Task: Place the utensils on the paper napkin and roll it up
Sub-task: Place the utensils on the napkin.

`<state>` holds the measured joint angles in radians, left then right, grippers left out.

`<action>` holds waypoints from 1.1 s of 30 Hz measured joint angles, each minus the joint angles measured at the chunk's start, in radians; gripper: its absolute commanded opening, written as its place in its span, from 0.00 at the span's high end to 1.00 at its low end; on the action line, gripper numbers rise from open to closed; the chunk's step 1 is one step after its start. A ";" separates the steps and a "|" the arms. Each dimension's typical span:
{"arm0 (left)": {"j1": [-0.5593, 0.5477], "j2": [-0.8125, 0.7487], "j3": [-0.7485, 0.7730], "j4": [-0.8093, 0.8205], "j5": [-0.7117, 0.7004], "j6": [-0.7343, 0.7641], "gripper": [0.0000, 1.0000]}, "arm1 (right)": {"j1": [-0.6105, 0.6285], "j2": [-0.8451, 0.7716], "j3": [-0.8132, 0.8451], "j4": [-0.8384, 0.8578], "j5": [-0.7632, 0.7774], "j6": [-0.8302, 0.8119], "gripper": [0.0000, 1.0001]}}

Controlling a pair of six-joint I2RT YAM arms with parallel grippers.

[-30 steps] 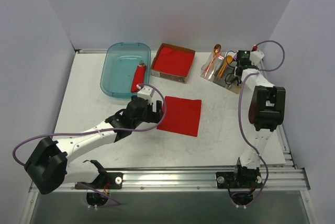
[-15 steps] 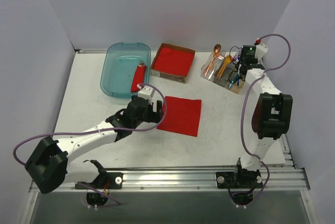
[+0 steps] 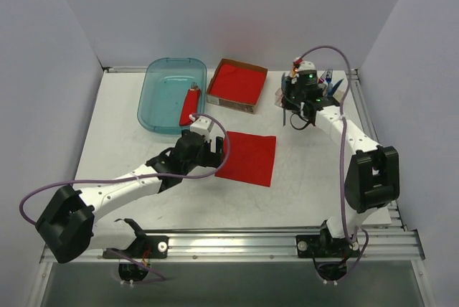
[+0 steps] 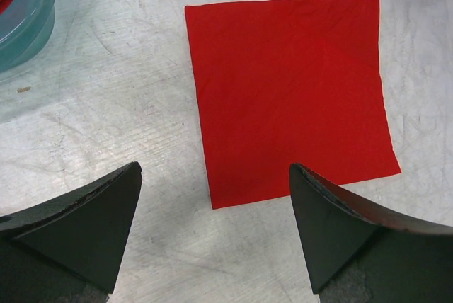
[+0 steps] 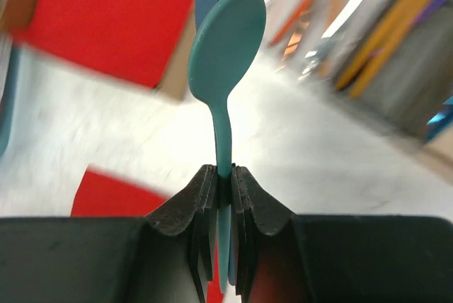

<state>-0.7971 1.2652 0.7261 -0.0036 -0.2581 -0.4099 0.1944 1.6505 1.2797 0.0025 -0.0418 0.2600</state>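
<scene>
Utensils (image 5: 225,55), a teal spoon with a blue piece behind it, are pinched in the right gripper's (image 5: 225,175) nearly closed jaws. Since a second ago that gripper has swung left off the cutlery holder (image 3: 334,89) and now hangs above the surface (image 3: 301,171), well short of the paper napkin (image 4: 290,90). That napkin lies flat where it was, and the left gripper (image 4: 214,175) has not moved from its edge, jaws spread wide and empty.
</scene>
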 measured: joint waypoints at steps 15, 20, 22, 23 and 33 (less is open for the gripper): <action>0.030 0.001 0.000 -0.001 0.002 -0.017 0.06 | 0.344 -0.010 -0.174 -0.077 -0.120 -0.133 1.00; 0.045 0.001 0.000 -0.001 0.010 -0.027 0.06 | 0.407 0.019 -0.175 -0.072 -0.110 -0.147 1.00; 0.050 0.001 0.000 -0.001 0.016 -0.031 0.06 | 0.438 0.047 -0.174 -0.073 -0.096 -0.159 1.00; 0.054 0.001 0.000 0.000 0.022 -0.032 0.06 | 0.453 0.062 -0.174 -0.076 -0.087 -0.164 1.00; 0.068 0.001 0.000 0.000 0.053 -0.042 0.06 | 0.506 0.185 -0.138 -0.104 -0.005 -0.186 1.00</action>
<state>-0.7292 1.2659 0.7265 -0.0036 -0.2047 -0.4519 0.7006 1.8355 1.1419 -0.1017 -0.0467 0.0738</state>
